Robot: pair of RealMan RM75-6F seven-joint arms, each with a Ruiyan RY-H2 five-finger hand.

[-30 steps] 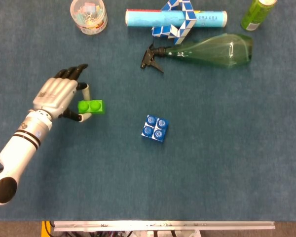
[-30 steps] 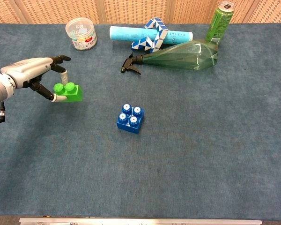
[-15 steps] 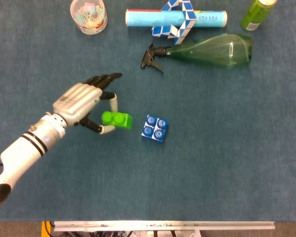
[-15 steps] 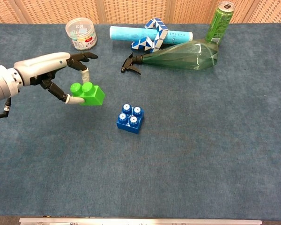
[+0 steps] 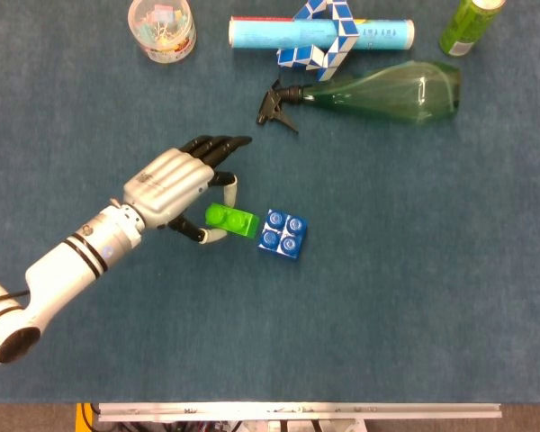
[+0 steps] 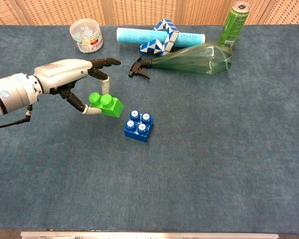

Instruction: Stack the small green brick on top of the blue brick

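Left hand (image 6: pixel 77 79) pinches the small green brick (image 6: pixel 106 104) in the air, just left of the blue brick (image 6: pixel 138 126); green spray bottle (image 6: pixel 189 59) and snake puzzle (image 6: pixel 160 36) lie well behind

A table (image 5: pixel 414 315) covered in dark blue felt is carrying everything. The blue brick (image 5: pixel 283 234) is sitting near its middle. Along the far edge, a clear tub (image 5: pixel 162 27) is standing at left, a light blue tube (image 5: pixel 270 34) and a blue-and-white twisty puzzle (image 5: pixel 328 31) are lying mid-way, a green spray bottle (image 5: pixel 378 94) is lying just nearer, and a green can (image 5: pixel 470 25) is standing at right.
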